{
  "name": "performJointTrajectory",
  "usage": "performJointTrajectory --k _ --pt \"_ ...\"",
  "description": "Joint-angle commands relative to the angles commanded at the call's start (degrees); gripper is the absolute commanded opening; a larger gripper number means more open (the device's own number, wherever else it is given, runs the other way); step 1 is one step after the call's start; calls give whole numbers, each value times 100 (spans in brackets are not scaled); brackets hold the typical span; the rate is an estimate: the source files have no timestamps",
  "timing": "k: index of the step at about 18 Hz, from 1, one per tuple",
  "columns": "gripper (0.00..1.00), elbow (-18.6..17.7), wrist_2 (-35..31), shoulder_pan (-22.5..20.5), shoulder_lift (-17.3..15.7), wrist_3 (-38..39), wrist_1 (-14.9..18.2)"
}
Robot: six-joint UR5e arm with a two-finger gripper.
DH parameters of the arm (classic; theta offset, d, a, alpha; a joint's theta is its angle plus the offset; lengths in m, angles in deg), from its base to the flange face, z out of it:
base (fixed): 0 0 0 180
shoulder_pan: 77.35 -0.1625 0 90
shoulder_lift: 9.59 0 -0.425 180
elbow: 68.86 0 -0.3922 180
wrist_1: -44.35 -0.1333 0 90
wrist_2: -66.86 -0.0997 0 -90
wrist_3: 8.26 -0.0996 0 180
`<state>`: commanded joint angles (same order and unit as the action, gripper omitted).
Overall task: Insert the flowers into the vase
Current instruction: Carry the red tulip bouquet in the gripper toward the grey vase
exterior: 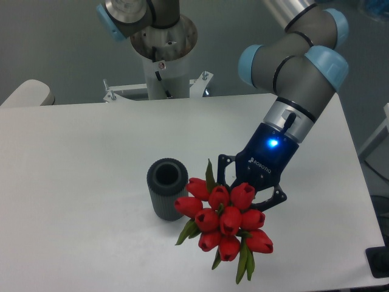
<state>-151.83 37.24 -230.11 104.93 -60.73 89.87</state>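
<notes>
Red tulips [226, 220], about ten, one pincer [246, 190], one vase [166, 188]

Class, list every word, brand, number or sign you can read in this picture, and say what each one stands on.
"ROBOTIQ", white letters on the dark blue body of the gripper, just below its lit blue lamp.
Nothing readable on the vase, the flowers, the table or the arm.
A small red mark on the arm's base is too small to read.

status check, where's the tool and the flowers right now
Tool shut on flowers, held right of vase. Vase upright, mouth empty. Nothing in the way.
</notes>
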Motion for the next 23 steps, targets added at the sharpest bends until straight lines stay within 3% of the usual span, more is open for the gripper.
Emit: performJointTrajectory --k 10,17,23 --pt "30 -44 17 61 -70 35 9" --pt "31 -44 105 281 -149 614 -35" --pt "30 17 737 185 -167 817 -122"
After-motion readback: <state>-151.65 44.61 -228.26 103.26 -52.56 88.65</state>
